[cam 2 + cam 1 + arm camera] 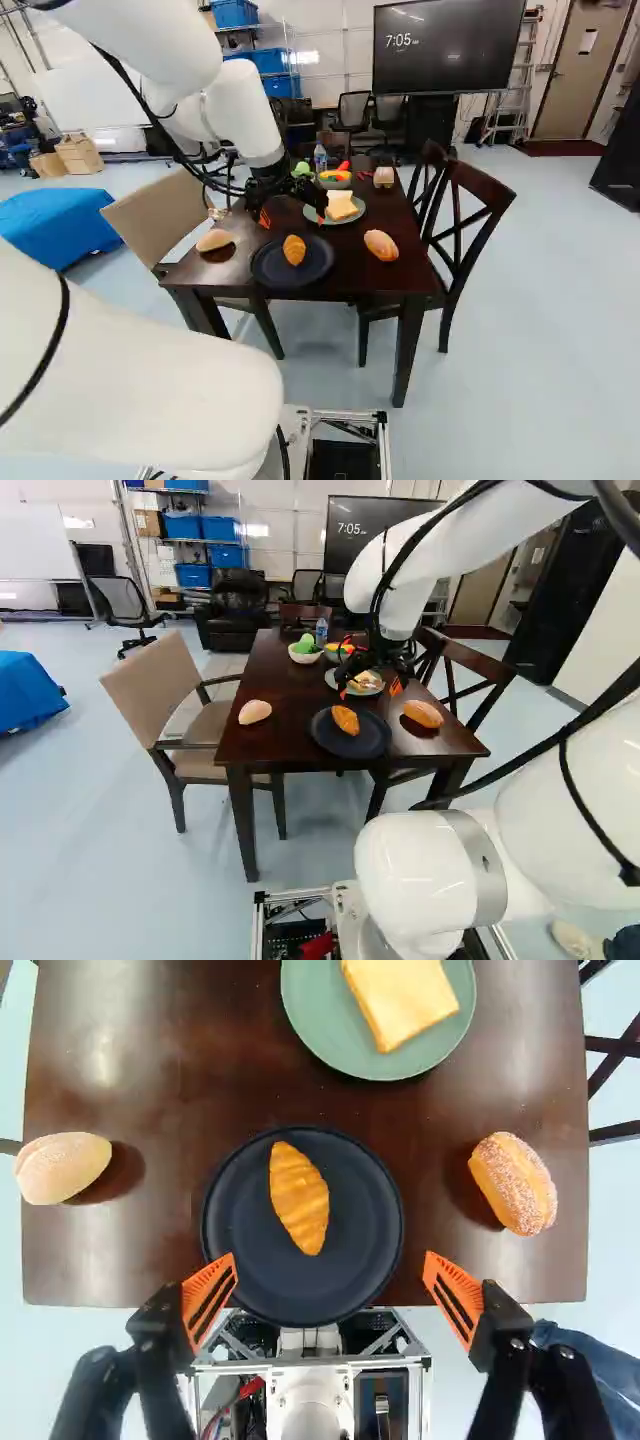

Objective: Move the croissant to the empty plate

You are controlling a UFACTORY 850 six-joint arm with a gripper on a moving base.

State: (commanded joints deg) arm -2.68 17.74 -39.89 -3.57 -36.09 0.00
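Twelve o'clock points away from the base. The orange, ridged croissant (299, 1198) lies on the round, matte black plate (235, 1270), its tips toward eleven and five. The black gripper with orange pads (331, 1257) is spread wide above, holding nothing. The round green plate (312, 1030), toward one o'clock, bears a pale slice of bread (402, 1000), so the croissant may well already be where it is wanted. If so, the step is to withdraw: rise straight up, fingers wide, clearing the black rim before swinging away. Should a regrip be needed, close gently across its middle from nine and three; squeezing near a tip could roll it.

The glossy dark-brown wooden table (150, 1230) also holds a pale bun (62, 1167) toward ten and a sugar-flecked orange bun (513, 1182) toward three. A beige padded chair (155, 685) stands at the table's nine o'clock side, a dark cross-backed wooden chair (485, 190) at three.
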